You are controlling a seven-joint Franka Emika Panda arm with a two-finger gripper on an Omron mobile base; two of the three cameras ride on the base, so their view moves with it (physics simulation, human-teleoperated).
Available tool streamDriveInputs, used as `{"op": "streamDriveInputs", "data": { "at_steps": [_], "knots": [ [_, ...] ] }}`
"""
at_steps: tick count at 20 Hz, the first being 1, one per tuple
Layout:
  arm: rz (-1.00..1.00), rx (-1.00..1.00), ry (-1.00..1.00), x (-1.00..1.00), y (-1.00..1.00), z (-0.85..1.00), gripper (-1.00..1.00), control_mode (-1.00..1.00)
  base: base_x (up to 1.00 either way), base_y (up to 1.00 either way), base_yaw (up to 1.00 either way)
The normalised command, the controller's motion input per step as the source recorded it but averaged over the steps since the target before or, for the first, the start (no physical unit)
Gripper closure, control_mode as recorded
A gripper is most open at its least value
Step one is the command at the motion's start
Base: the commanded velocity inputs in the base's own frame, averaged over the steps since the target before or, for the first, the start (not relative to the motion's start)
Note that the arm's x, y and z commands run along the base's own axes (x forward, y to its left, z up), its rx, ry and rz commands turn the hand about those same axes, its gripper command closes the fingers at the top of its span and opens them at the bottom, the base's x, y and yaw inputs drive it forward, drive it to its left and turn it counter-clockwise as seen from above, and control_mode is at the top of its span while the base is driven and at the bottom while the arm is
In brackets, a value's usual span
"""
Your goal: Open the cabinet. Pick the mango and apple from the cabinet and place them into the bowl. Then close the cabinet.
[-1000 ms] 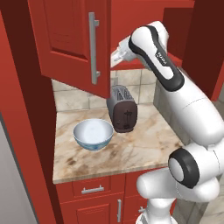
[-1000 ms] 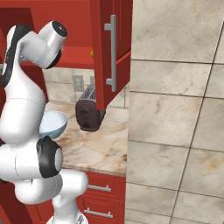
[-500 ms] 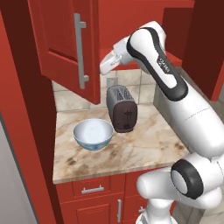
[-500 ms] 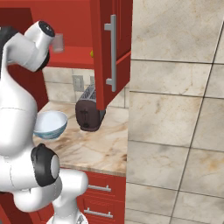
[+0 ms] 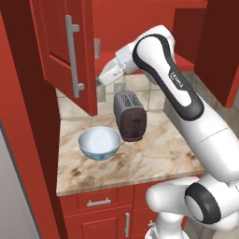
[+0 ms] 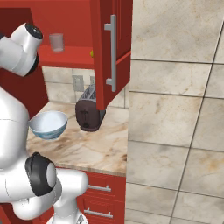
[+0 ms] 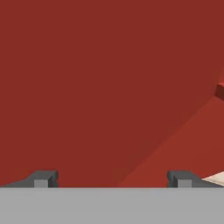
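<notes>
The cabinet [image 5: 65, 51] has both doors swung out; its left door shows in the left base view and its right door [image 6: 111, 48] in the right base view. My gripper [image 5: 101, 82] is at the inner edge of the left door, partly hidden behind it. In the hand view my gripper [image 7: 111, 179] is open, its fingertips [image 7: 41, 178] wide apart against a red door face with nothing between them. A sliver of the yellow-green mango [image 6: 92, 54] peeks past the right door on the shelf. The apple is hidden. The pale blue bowl [image 5: 99, 142] sits on the counter, left of the toaster.
A dark toaster [image 5: 130, 115] stands on the marble counter [image 5: 140, 163] under my forearm. A clear glass cup [image 6: 56, 42] stands on the red shelf. Lower red cabinets [image 5: 100, 203] run below the counter. A tiled wall [image 6: 179, 109] is on the right.
The left cabinet door has swung further open to the left. My hand has followed it leftward and a little lower, staying at the door's inner edge.
</notes>
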Motion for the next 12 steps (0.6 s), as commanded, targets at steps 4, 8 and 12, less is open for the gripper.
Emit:
{"op": "streamDriveInputs", "data": {
  "at_steps": [4,8,12],
  "knots": [
    [0.03,0.00,0.00,-0.28,0.27,-0.02,-1.00,-1.00,0.00,0.00,0.00],
    [0.03,0.00,0.00,-0.26,0.28,-0.05,-1.00,-1.00,0.00,0.00,0.00],
    [0.01,0.00,0.00,-0.06,0.18,-0.03,-1.00,-1.00,0.00,0.00,0.00]
  ]
}}
